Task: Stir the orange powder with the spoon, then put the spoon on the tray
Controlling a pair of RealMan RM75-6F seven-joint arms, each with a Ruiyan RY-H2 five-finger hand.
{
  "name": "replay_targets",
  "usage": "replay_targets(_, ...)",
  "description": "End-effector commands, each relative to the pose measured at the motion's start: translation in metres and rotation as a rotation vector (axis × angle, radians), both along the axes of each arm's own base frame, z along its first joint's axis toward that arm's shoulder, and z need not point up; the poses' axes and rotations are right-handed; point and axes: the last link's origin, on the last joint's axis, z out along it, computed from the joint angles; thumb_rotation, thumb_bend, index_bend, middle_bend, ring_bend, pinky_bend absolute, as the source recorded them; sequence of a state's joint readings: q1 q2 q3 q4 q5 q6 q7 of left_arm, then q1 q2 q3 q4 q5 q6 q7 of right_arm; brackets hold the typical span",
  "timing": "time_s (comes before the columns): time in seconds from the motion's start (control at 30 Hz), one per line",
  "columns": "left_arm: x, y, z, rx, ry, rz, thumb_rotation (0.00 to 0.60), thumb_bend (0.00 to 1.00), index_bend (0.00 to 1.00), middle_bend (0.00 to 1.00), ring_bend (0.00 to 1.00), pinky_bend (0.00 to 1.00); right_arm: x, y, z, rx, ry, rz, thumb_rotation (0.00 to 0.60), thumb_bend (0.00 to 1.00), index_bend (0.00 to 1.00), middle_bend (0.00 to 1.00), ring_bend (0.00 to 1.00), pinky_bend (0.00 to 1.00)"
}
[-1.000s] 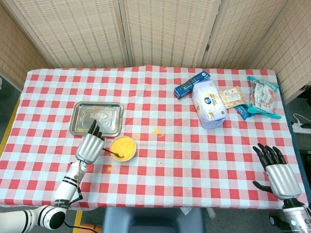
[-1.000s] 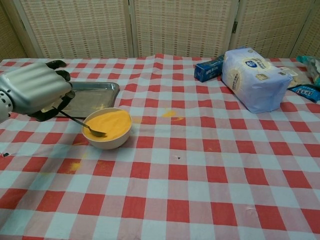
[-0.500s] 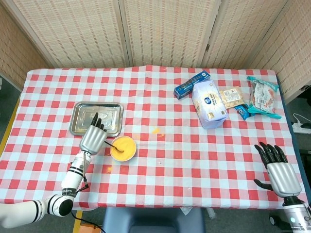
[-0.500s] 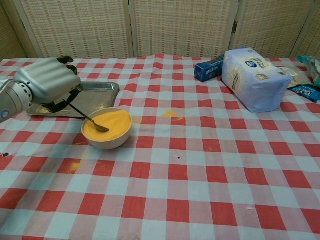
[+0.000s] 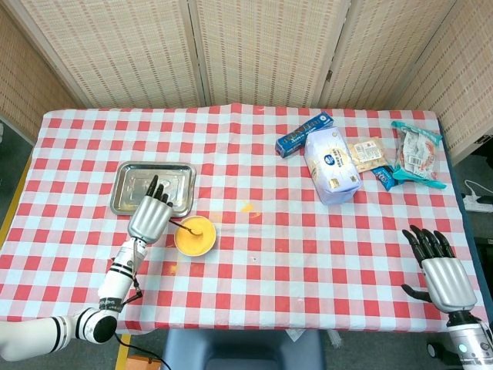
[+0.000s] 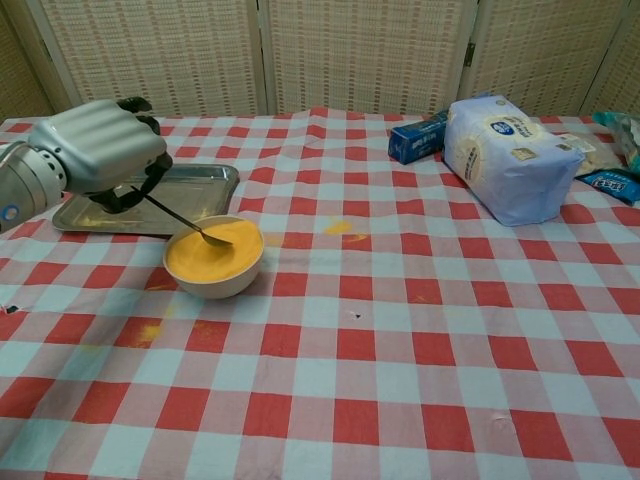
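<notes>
A white bowl of orange powder stands just in front of the steel tray on the checked table. My left hand hovers left of the bowl and holds a metal spoon by its handle; the spoon's tip dips into the powder near the bowl's far side. In the head view the same left hand lies between tray and bowl. My right hand hovers open at the table's front right corner, holding nothing.
A white flour bag and a blue box sit at the back right, with snack packets beyond. Spilled orange powder marks the cloth right of the bowl, and another smear lies in front of it.
My left hand has lifted and shifted toward the tray, sweeping the spoon tip from the bowl's near-left side to its far side. The right hand has barely moved.
</notes>
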State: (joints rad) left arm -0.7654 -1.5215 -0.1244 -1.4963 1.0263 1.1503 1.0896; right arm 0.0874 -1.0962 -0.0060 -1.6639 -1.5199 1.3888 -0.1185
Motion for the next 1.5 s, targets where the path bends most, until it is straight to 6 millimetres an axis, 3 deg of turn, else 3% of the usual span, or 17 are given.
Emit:
replay_targets(0.03, -0.001, -0.004, 0.003, -0.002, 0.029, 0.0, 0.6, 0.77, 0.83, 0.38, 0.15, 0.05, 0.0, 0.0, 0.0, 0.002, 0.0, 0.0, 0.6, 0.04, 0.0, 0.0, 0.0, 0.0)
replay_targets(0.37, 0.017, -0.007, 0.017, -0.015, 0.16, -0.003, 0.6, 0.77, 0.83, 0.38, 0.15, 0.05, 0.002, 0.001, -0.002, 0.014, -0.003, 0.009, 0.6, 0.04, 0.0, 0.0, 0.0, 0.0)
replay_targets(0.67, 0.02, 0.002, 0.023, -0.093, 0.184, 0.201, 0.6, 0.78, 0.83, 0.38, 0.16, 0.04, 0.001, 0.001, -0.001, 0.018, -0.004, 0.006, 0.6, 0.04, 0.0, 0.0, 0.0, 0.0)
replay_targets(1.0, 0.038, 0.01, 0.031, -0.149, 0.124, 0.303, 0.6, 0.79, 0.83, 0.38, 0.16, 0.04, 0.0, 0.0, -0.001, 0.016, -0.002, 0.002, 0.6, 0.04, 0.0, 0.0, 0.0, 0.0)
replay_targets(1.5, 0.036, 0.018, 0.044, -0.15, -0.031, 0.255, 0.6, 0.79, 0.83, 0.39, 0.16, 0.04, 0.001, 0.001, -0.002, 0.02, 0.0, 0.004, 0.6, 0.04, 0.0, 0.0, 0.0, 0.0)
